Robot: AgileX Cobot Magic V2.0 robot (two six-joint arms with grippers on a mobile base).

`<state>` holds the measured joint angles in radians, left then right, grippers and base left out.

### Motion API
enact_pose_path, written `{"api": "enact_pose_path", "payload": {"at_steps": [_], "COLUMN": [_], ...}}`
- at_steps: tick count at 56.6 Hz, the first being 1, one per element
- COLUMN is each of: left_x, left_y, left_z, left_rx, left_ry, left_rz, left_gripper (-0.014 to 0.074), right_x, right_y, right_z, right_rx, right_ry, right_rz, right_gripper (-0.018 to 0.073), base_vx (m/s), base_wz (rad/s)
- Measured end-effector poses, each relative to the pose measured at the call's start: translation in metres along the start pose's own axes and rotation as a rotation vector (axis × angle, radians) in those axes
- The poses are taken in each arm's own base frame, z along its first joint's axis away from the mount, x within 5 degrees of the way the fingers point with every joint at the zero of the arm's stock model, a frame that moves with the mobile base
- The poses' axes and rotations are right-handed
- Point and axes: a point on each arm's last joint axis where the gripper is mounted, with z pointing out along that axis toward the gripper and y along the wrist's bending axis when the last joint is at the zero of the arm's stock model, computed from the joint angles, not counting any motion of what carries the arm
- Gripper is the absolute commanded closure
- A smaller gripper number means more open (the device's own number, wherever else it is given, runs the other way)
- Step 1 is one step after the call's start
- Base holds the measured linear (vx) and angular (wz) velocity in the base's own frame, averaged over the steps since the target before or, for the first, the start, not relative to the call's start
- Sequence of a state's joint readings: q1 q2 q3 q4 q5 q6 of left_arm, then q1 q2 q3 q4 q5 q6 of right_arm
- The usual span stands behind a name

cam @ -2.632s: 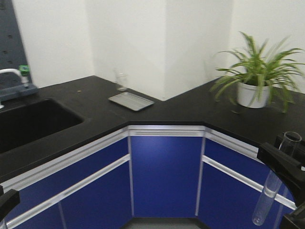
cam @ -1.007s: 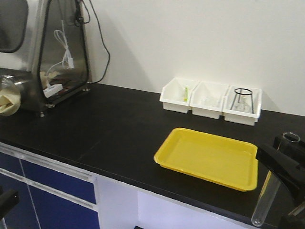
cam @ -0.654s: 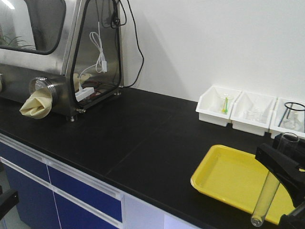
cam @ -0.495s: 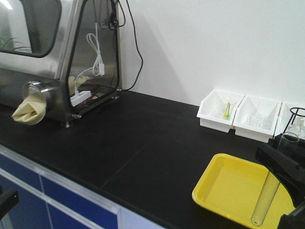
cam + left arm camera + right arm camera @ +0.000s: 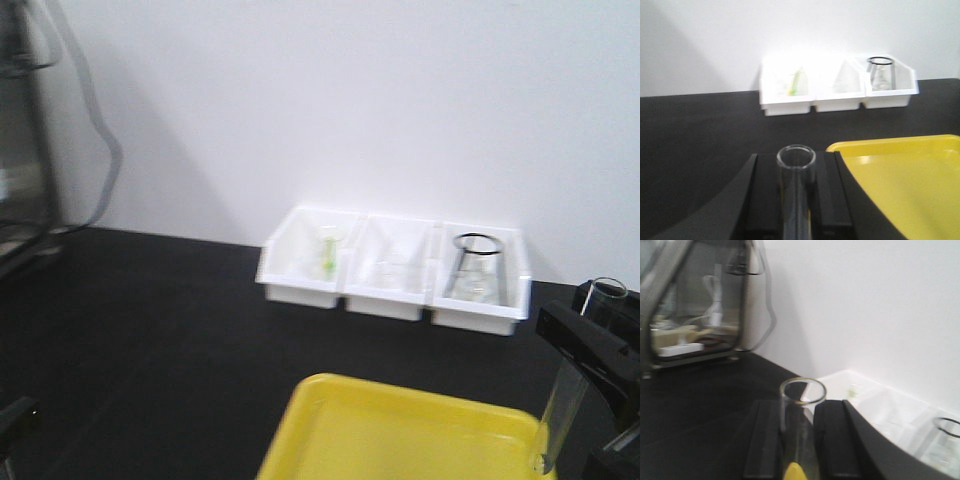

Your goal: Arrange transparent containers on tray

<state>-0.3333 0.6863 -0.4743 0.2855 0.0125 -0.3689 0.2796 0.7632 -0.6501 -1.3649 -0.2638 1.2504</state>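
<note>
Whole scene has swung since the earlier frames: the glovebox (image 5: 20, 150), which filled the left half, is now only a sliver far left of the tray (image 5: 400, 430). The three white bins (image 5: 395, 265) now sit squarely behind the tray, near its far rim but not touching it. The tray itself has come to the bottom centre of the front view, cut off by the frame edge. The flask (image 5: 478, 265) with the dark rim stands in the rightmost bin.

The grips have not changed. The right gripper (image 5: 800, 440) is clenched on the right test tube (image 5: 560, 410), which stays slightly tilted with its open end up. Its round bottom shows against the tray's right end (height above the tray is unclear, though it does not look set down). The left gripper (image 5: 796, 200) is clamped on the left test tube (image 5: 796, 190), which is off the tray's left side over the black counter (image 5: 700, 150). In the front view only a scrap of that gripper shows at the bottom left.

Judgement: the robot is still turning and is not yet lined up on the tray. Neither tube is on it yet, and finishing the turn to face the counter comes next, with both still held. The right tube looks closest to going down. Risk: round glass may roll once it is let go.
</note>
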Motion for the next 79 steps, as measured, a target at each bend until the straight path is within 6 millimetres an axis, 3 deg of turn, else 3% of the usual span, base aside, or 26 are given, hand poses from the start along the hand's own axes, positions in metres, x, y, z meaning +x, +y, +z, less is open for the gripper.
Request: {"api": "enact_pose_path", "payload": {"at_steps": [28, 79], "left_x": [0.0, 0.0001], "left_y": [-0.0001, -0.0001], "left_z": [0.0, 0.0], "left_rx": [0.001, 0.001], "left_ry": [0.0, 0.001], "left_rz": [0.0, 0.0], "left_gripper": [0.06, 0.0601], "right_x": [0.0, -0.0001], "right_y": [-0.0005, -0.0001], "right_z": [-0.0002, -0.0002], "right_rx": [0.006, 0.002], "right_ry": [0.001, 0.0], "right_rz": [0.0, 0.001], "right_gripper": [0.0571, 0.0571], "base_vx": [0.16, 0.01], "base_wz": [-0.48, -0.04]}}
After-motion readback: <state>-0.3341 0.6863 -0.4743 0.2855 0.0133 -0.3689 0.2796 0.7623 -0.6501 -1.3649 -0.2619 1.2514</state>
